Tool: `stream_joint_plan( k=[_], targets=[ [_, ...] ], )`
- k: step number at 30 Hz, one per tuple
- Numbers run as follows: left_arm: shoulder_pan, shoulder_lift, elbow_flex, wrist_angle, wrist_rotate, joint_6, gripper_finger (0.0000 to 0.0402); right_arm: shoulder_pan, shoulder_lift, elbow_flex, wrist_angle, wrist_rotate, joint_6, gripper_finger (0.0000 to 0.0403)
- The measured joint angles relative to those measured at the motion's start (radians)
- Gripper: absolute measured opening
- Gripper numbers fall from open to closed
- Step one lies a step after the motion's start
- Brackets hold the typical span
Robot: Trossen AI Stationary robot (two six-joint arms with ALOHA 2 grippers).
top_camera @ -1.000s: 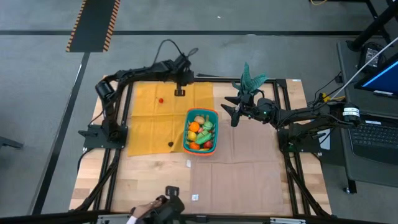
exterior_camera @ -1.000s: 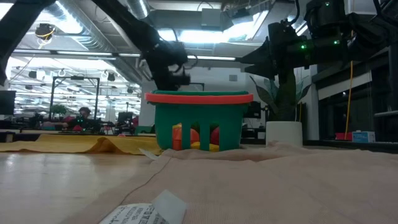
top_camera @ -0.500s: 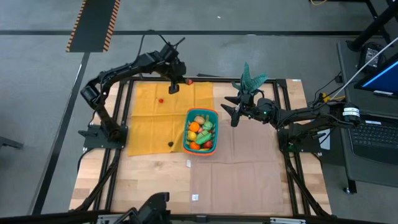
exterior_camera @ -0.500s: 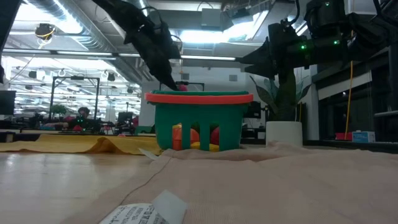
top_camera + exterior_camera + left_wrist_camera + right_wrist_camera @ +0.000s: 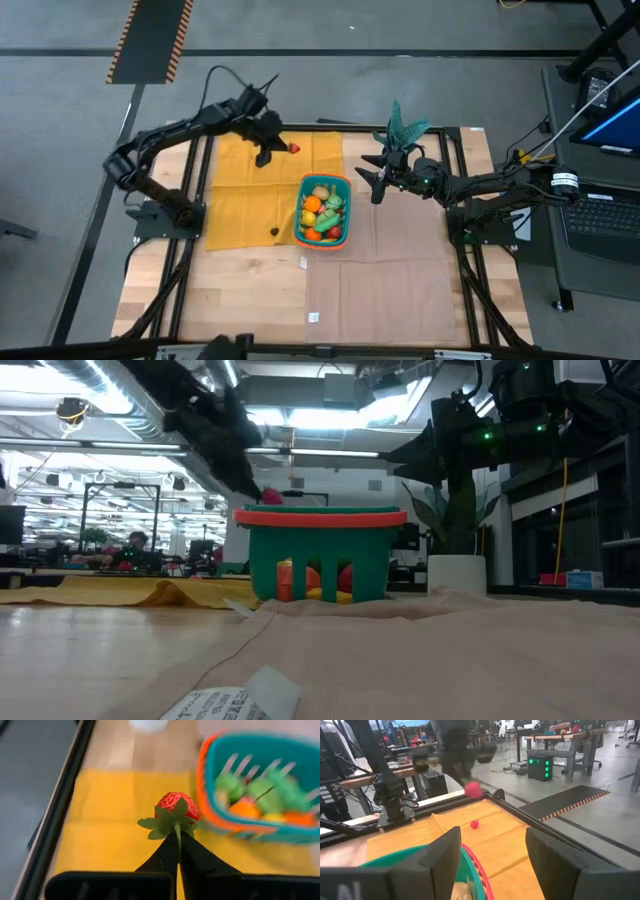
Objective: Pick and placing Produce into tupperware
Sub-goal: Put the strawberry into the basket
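Note:
The teal slotted basket with the orange rim (image 5: 324, 178) (image 5: 320, 517) (image 5: 200, 780) stands mid-table and holds several toy fruits and vegetables. My left gripper (image 5: 283, 149) (image 5: 178, 839) hovers over the yellow cloth, just beyond the basket's far-left corner. It is shut on a red toy strawberry (image 5: 293, 148) (image 5: 177, 806) (image 5: 270, 495). A small red piece (image 5: 258, 160) (image 5: 474, 824) and a dark piece (image 5: 274, 232) lie on the yellow cloth. My right gripper (image 5: 372, 180) (image 5: 492, 865) waits open to the right of the basket, above the table. My left gripper pinches the strawberry by its green stem (image 5: 177, 831), just behind the leaves, between the two fingertips. The fingers come from the table's left, slanting a little downward. The strawberry sticks out beyond the fingertips, lifted clear above the yellow cloth.
A potted green plant (image 5: 400, 125) in a white pot (image 5: 456, 575) stands at the far edge, close behind my right gripper. A yellow cloth (image 5: 235, 200) covers the table's left part and a tan cloth (image 5: 400, 250) its right. Small paper tags (image 5: 304, 262) lie near the basket.
My left gripper has tipped from pointing down over the cloth's far edge to pointing toward the table's right, staying shut. The strawberry now shows beyond its fingertips, a little nearer the basket. The arm's elbow has swung left. A hand at the near edge has gone.

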Motion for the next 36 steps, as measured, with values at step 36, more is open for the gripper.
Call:
stream_joint_plan(
  k=[36],
  targets=[
    [-0.424,-0.395,-0.519,0.613,-0.095,-0.46,0.0,0.002,0.0,0.0,0.013,-0.011,-0.031,0.0225]
  ],
)
